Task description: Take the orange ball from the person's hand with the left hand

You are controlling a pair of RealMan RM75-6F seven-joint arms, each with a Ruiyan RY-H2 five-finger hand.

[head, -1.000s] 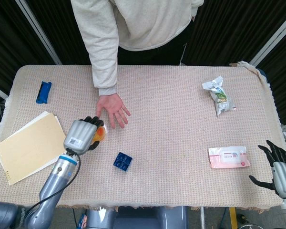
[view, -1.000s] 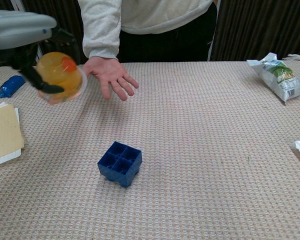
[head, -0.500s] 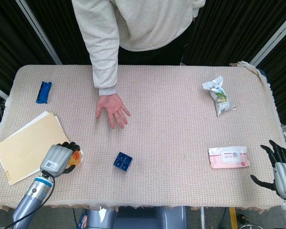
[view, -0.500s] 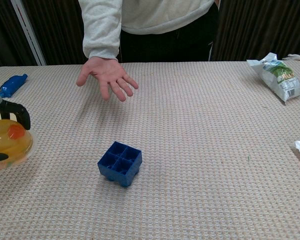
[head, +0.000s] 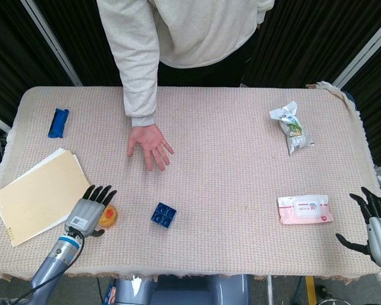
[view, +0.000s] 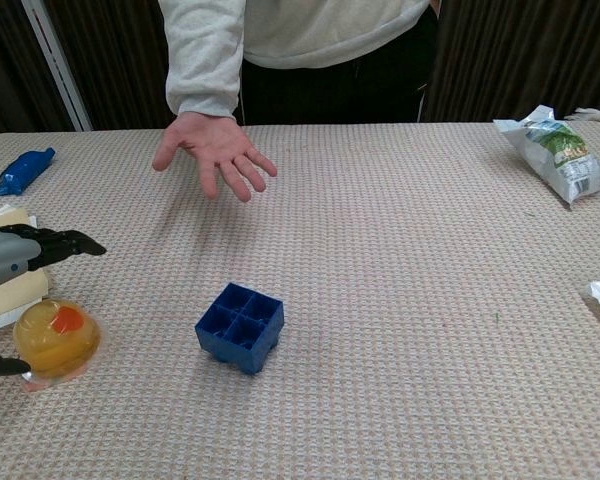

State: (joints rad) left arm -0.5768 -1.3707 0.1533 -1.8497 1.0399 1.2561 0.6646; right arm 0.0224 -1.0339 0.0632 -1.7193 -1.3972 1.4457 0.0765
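Orange ball (view: 56, 341) beside left hand (head: 89, 207)

Wide bare surface (head: 228, 171) left open through the middle, blue block (head: 163, 215) set near the front edge, person's hand (head: 149, 143) hovering over the left-centre, yellow folder (head: 38, 194) at the front-left corner, snack bag (head: 293, 129) and wipes pack (head: 305, 209) lining the right edge
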